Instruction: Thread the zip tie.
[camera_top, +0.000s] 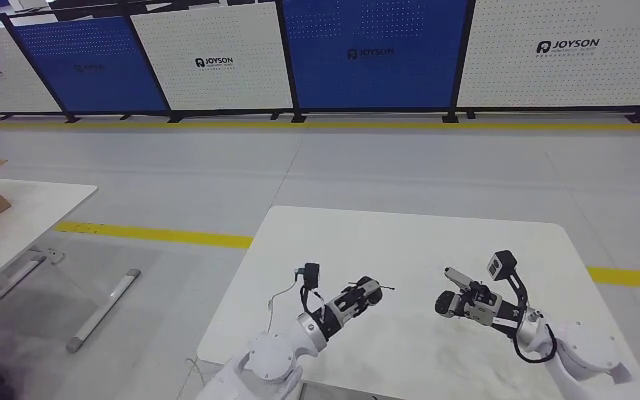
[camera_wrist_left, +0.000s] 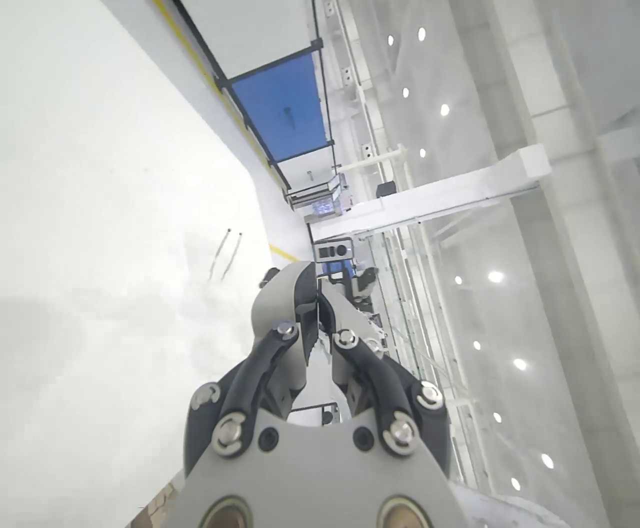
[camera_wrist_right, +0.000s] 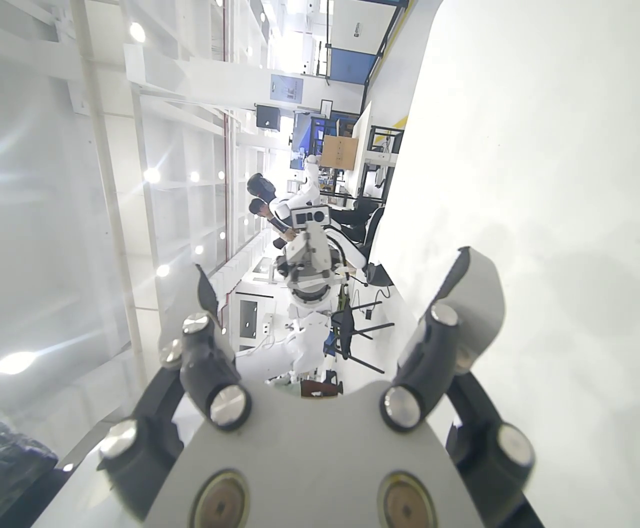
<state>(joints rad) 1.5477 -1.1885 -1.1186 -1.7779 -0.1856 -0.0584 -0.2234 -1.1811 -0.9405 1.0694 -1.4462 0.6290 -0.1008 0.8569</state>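
My left gripper (camera_top: 368, 291) hovers over the near middle of the white table (camera_top: 420, 240), shut on a thin black zip tie (camera_top: 384, 288) that sticks out toward the right arm. In the left wrist view the fingers (camera_wrist_left: 300, 300) are pressed together, and a thin dark tie (camera_wrist_left: 224, 255) with its shadow shows over the tabletop beyond them. My right gripper (camera_top: 443, 302) faces it from a short gap away, open and holding nothing. The right wrist view has its fingers (camera_wrist_right: 470, 280) spread wide, with the left gripper (camera_wrist_right: 310, 250) straight ahead.
The table's left edge (camera_top: 235, 290) runs close beside the left arm, and a thin cable (camera_top: 280, 300) hangs there. A second white table (camera_top: 40, 200) stands farther left across the floor. Bare tabletop stretches behind both grippers.
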